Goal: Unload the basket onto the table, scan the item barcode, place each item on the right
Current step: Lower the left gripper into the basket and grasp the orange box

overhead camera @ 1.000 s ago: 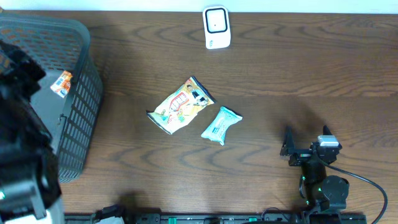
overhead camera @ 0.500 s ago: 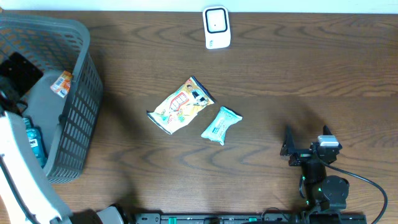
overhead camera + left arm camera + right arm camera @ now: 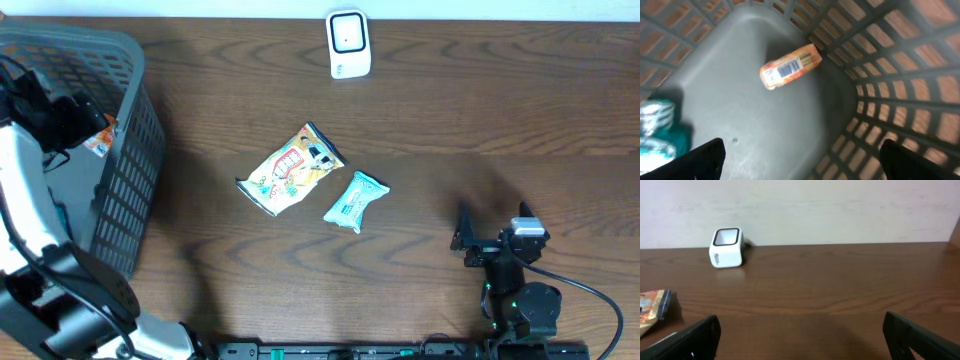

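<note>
A: Well, left gripper (image 3: pixel 802 150) first?
B: Spread wide, nothing between the fingers, hanging inside the grey basket (image 3: pixel 900 85) above its floor.
A: And just beyond it?
B: Orange packet (image 3: pixel 807 59), lying flat on the basket floor, apart from the fingers. Small and oblong, with a pale patch and a black barcode (image 3: pixel 789 70) facing up.
A: Crowded at all?
B: Close to the lattice wall on one side. Off to the other side, a teal-and-white item (image 3: pixel 657 135), blurred, too soft to read. Not touching the packet.
A: Outside the basket?
B: On the brown wooden table (image 3: pixel 500 120), near the middle: a yellow snack bag (image 3: pixel 292 168) and, just beside it, a pale teal pouch (image 3: pixel 355 201). Both well apart from the basket.
A: Right gripper (image 3: pixel 492 228)?
B: Likewise fully parted, empty, low over the table at the near right, pointing toward the back edge.
A: Farthest off?
B: White scanner (image 3: pixel 348 44) with a dark window, upright at the far edge by the wall, well away from the orange packet, the basket wall standing between.
</note>
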Available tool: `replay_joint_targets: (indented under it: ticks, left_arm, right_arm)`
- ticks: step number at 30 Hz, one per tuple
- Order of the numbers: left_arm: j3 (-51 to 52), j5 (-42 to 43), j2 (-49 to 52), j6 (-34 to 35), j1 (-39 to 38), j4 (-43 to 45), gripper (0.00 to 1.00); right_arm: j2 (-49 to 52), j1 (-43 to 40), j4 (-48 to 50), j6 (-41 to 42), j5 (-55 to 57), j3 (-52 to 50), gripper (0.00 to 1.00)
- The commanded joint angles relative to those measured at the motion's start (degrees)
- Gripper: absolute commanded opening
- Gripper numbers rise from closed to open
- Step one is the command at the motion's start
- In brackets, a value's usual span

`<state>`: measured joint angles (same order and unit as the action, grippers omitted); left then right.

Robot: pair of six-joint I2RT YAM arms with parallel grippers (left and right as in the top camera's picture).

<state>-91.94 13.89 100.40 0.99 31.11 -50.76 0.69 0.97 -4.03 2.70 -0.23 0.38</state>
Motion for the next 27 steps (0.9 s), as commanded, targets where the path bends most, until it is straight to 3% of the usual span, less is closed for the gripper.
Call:
replay_joint_targets:
  ticks: [1, 3, 7, 12, 22, 27]
  left_arm:
    - [-0.83, 1.53, 3.37, -7.93, 0.2, 1.46, 0.98]
    - [-0.81, 0.61, 4.59, -14.1, 0.22, 2.12, 0.99]
    - [-0.79, -8.07, 7.32, -15.47, 0.22, 5.99, 0.98]
    - [-0.66, -6.82, 11.39, -24.52, 0.04, 9.31, 0.99]
    - [-0.66, -6.75, 19.1, -28.41, -0.02, 15.76, 0.98]
    - [-0.59, -0.07, 20.28, -28.41, 0.0, 17.33, 0.98]
  right_arm:
    - [-0.31, -0.57, -0.24, -0.63, 0.28, -0.07, 0.99]
    - [-0.31, -0.57, -0.24, -0.66, 0.28, -0.07, 0.99]
    - [-0.31, -0.57, -0.24, -0.63, 0.28, -0.07, 0.99]
    - [-0.31, -0.57, -0.24, -0.63, 0.28, -0.07, 0.99]
    - [-0.31, -0.57, -0.24, -0.63, 0.28, -0.07, 0.99]
    - [-0.31, -0.57, -0.24, -0.66, 0.28, -0.07, 0.99]
